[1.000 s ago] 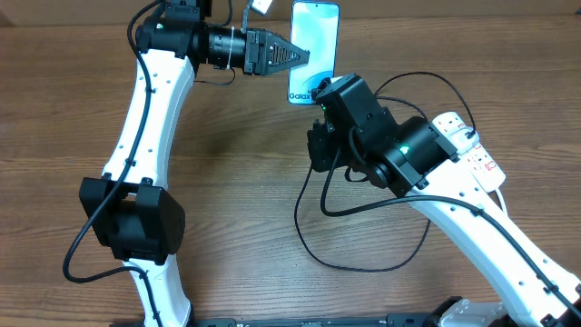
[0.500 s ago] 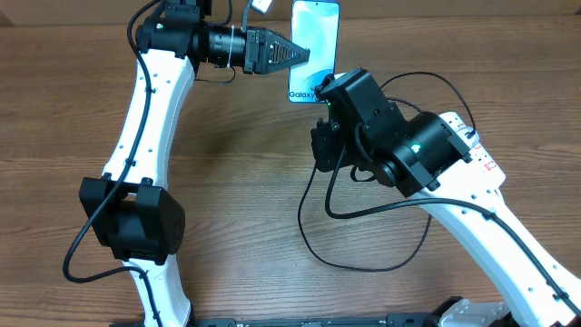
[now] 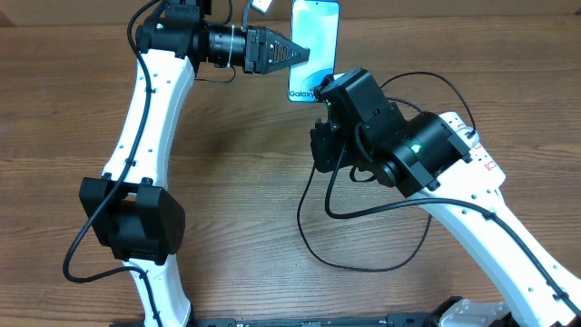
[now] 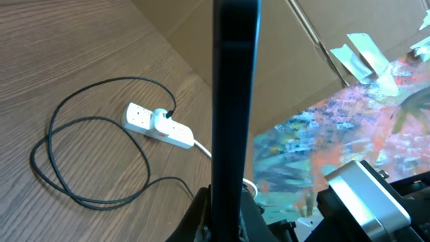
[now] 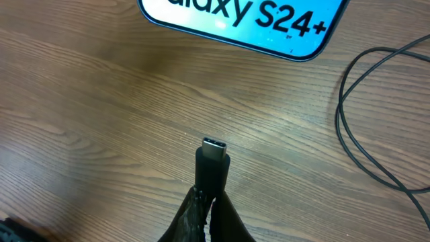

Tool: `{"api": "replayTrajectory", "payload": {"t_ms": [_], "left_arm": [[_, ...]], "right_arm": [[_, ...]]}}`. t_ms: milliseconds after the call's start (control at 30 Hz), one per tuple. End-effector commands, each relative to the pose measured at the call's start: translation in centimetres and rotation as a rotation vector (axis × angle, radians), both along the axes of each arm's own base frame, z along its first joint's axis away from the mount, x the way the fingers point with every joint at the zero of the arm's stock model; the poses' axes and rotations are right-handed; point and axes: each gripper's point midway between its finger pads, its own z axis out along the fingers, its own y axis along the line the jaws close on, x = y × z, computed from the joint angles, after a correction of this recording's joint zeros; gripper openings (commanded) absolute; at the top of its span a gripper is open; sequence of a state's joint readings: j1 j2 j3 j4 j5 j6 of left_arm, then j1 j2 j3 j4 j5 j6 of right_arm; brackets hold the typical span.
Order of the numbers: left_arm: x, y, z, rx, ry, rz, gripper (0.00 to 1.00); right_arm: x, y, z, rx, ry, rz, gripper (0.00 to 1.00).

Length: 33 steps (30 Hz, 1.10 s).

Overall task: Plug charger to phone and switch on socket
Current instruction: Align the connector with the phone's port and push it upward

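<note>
My right tool (image 5: 208, 205) is pressed tight on the charger (image 5: 213, 161) just behind its flat metal tip. The tip points at the phone's (image 5: 245, 17) short bottom edge, with a strip of bare wood-grain counter (image 5: 80, 121) between them. My left tool (image 3: 301, 56) pinches the slim, glossy phone at the counter's far edge, its long axis roughly in line with the plug. The white socket (image 3: 481, 159) lies near the right edge.
</note>
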<state>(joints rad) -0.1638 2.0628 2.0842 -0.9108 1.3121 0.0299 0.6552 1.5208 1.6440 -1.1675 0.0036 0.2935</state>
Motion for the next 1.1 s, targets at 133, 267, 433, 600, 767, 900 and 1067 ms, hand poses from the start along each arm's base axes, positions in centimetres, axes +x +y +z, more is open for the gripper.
{"api": "replayTrajectory", "payload": {"t_ms": [133,267,433,600,767,900,1067], "left_arm": [[-0.7,0.0,2.1,-0.032,-0.068,-0.024,0.04],[-1.3,-0.1,2.8,-0.076,-0.063,-0.060,0.04],[-2.3,-0.1,4.1,-0.147,-0.058,-0.120,0.04],[-2.6,-0.1,4.4,-0.166,-0.055,-0.137,0.04],[-2.7,-0.2,4.4,-0.167,-0.054,-0.139,0.04],[-2.7,-0.2,4.4,-0.167,-0.054,-0.139,0.04],[-2.7,-0.2,4.4,-0.166,-0.054,-0.139,0.04]], "right_arm": [[0.1,0.4,2.3,0.049,-0.061,0.018,0.04],[0.1,0.7,2.5,0.064,-0.064,0.025,0.04],[-0.1,1.1,2.5,0.080,-0.056,0.037,0.04],[0.1,1.2,2.7,0.088,-0.063,0.035,0.04],[0.5,1.5,2.9,0.099,-0.078,0.035,0.04],[1.0,1.7,2.4,0.090,-0.075,0.030,0.04],[1.7,1.4,1.7,0.056,-0.079,0.004,0.04]]}}
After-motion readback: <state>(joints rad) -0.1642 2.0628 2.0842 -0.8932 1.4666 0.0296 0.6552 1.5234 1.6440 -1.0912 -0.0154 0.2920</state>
